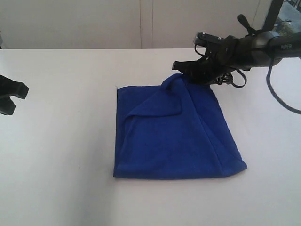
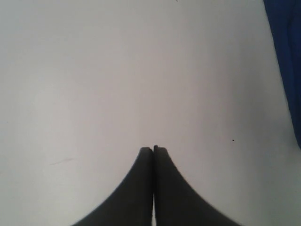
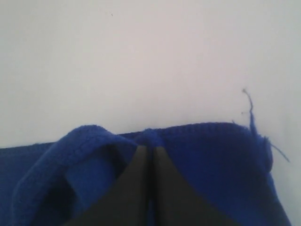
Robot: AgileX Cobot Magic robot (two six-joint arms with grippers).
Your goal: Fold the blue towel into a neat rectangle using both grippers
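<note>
The blue towel (image 1: 174,134) lies folded on the white table (image 1: 61,155), with a loose flap turned over its top layer. At the towel's far right corner my right gripper (image 1: 184,71) is shut on the cloth, which bunches up there. In the right wrist view its two dark fingers pinch a fold of the blue towel (image 3: 221,160) at the right gripper (image 3: 150,148), and frayed threads stick out of one corner. Far off at the table's left edge my left gripper (image 1: 19,92) is shut over bare table (image 2: 117,70), holding nothing; the left gripper (image 2: 154,149) sees only a strip of towel (image 2: 288,56).
The right arm (image 1: 254,44) reaches in from the back right with cables hanging beside it. A pale wall (image 1: 94,23) stands behind the table's far edge.
</note>
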